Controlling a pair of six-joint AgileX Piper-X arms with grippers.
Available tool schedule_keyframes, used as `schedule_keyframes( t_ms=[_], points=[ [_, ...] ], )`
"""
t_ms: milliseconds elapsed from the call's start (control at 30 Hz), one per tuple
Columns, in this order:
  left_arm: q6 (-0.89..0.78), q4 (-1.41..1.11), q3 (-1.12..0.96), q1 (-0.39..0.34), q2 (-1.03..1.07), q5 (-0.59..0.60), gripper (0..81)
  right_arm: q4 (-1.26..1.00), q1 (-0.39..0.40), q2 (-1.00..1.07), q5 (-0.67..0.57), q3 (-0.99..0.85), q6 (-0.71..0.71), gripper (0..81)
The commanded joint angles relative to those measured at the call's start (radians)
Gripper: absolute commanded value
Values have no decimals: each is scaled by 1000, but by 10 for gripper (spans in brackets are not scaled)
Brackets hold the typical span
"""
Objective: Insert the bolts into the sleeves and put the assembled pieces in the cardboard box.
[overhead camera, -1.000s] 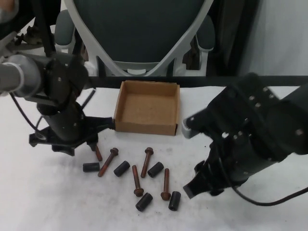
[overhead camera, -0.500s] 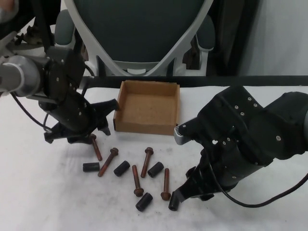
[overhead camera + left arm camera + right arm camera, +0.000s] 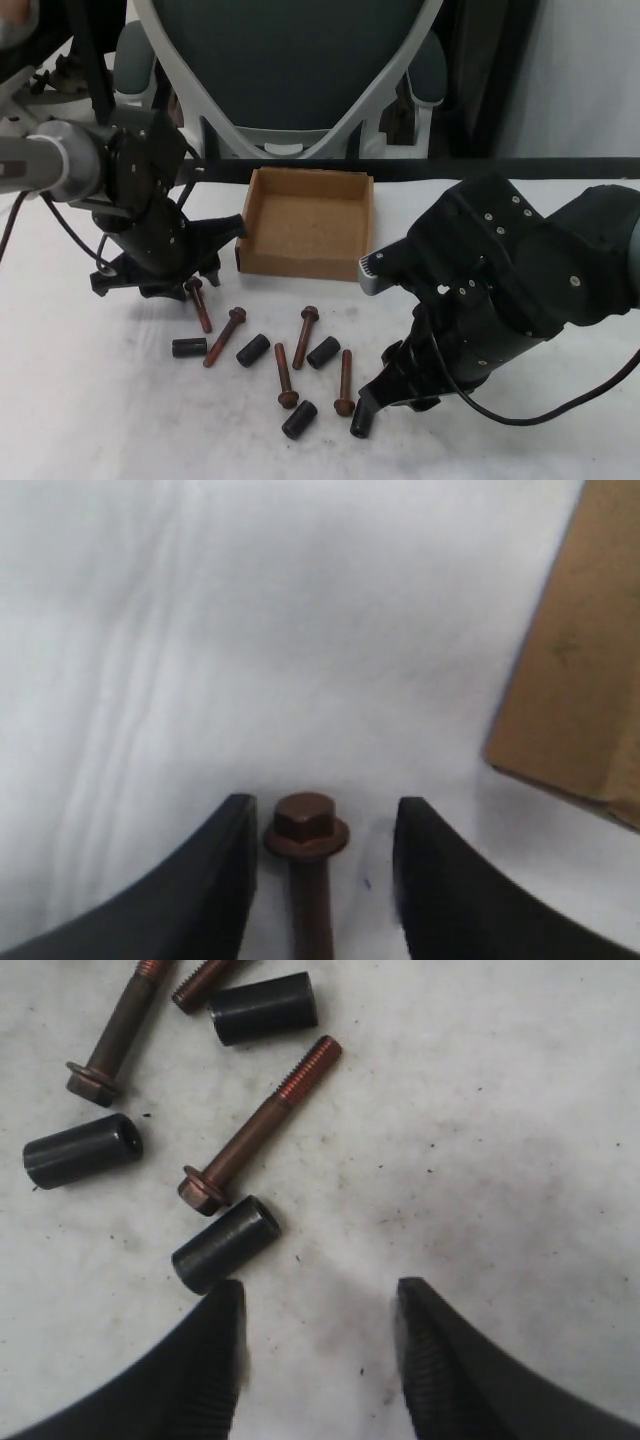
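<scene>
Several rusty bolts and black sleeves lie loose on the white bench in front of the cardboard box [image 3: 308, 222]. My left gripper [image 3: 320, 810] is open and low over the leftmost bolt [image 3: 306, 828], whose hex head sits between the two fingers. From the high view that bolt [image 3: 200, 305] lies just under the left gripper [image 3: 190, 285]. My right gripper [image 3: 320, 1295] is open above bare bench, with the nearest sleeve [image 3: 225, 1243] just off one fingertip. The same sleeve [image 3: 362, 418] lies at the tip of the right gripper [image 3: 372, 408] in the high view.
The box is empty and stands at the back middle; its corner [image 3: 580, 680] is close beside the left gripper. More bolts [image 3: 260, 1125] and sleeves [image 3: 82, 1148] are scattered between the arms. A chair stands behind the bench.
The left gripper has shifted toward the box and come down around the leftmost bolt's head. The right arm has moved left and down, bringing its open fingers to the front sleeve.
</scene>
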Motion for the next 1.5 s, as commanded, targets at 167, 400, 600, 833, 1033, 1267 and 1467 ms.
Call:
schedule_keyframes(
  t_ms=[167,400,600,833,1033,1267,1467],
  points=[
    [44,57,-4,-9,18,-72,383,-6,-5,-2,-7,-12,-7,456],
    [44,124,-14,-45,96,-74,383,2,-5,-2,-10,-11,-7,456],
    [60,151,-52,-55,102,-99,363,10,-5,-2,-29,-11,-7,456],
    [131,169,-52,-55,102,-102,41,10,-5,-2,-29,-11,-7,456],
    [218,170,-52,-55,102,-102,8,9,-5,-2,-25,-11,-5,456],
    [341,126,-13,-70,76,-117,8,9,-5,-2,4,-11,17,456],
    [443,-125,157,-121,-35,-129,8,9,-5,-2,23,-11,39,456]
  ],
)
